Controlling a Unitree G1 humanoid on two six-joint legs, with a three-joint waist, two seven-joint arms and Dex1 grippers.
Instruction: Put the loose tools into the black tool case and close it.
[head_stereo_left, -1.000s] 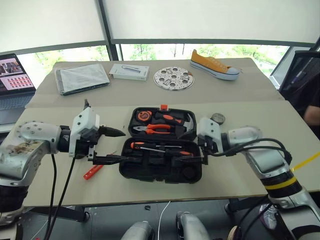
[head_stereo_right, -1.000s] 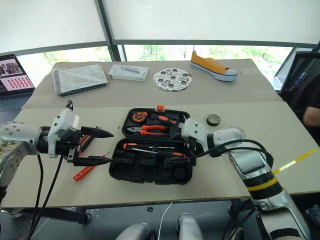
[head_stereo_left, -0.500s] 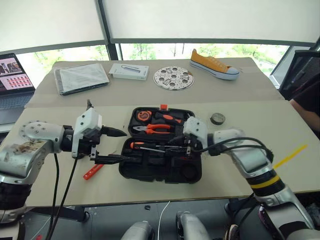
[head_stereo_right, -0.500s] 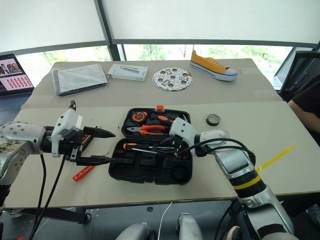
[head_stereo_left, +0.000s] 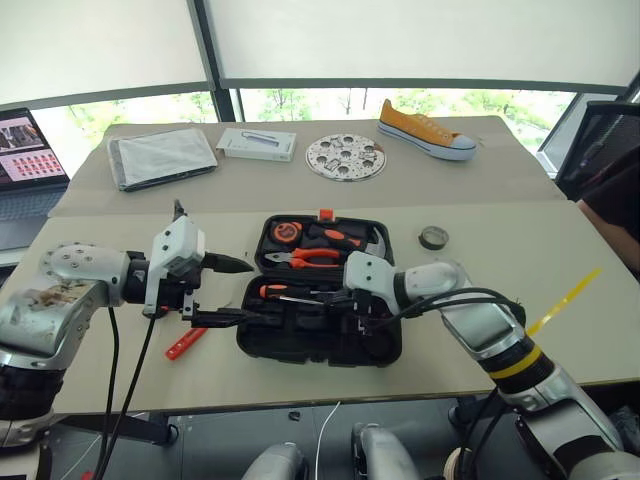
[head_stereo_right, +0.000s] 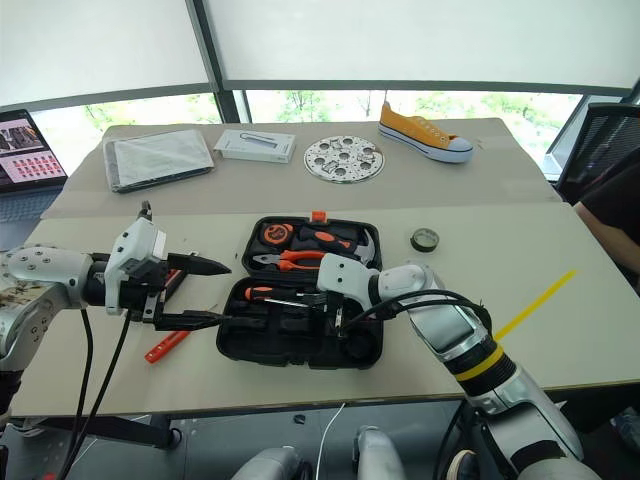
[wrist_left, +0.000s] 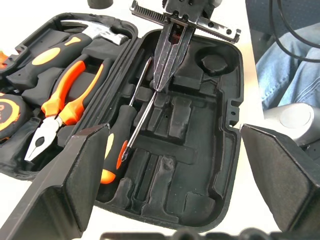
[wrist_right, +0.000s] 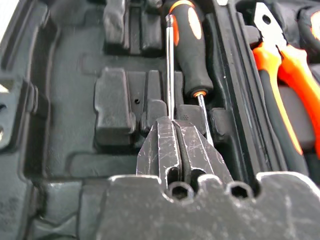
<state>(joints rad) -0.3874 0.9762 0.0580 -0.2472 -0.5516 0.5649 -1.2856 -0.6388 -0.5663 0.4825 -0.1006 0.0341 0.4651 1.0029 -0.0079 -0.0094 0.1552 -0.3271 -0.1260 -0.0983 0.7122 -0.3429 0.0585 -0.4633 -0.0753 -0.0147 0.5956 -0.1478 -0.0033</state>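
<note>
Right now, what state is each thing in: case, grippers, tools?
black tool case: open, lid flat on the table.
right gripper: shut, tips down inside the case by a screwdriver shaft.
left gripper: open, holding nothing, beside the case.
screwdriver: lying in the case.
tester pen: loose on the table.
tape roll: loose on the table.

Both arms (head_stereo_left: 75, 285) were silver-grey with white wrist blocks, black cables, black fingers (head_stereo_left: 228, 265), and a yellow band (head_stereo_left: 521, 362) lower right.
</note>
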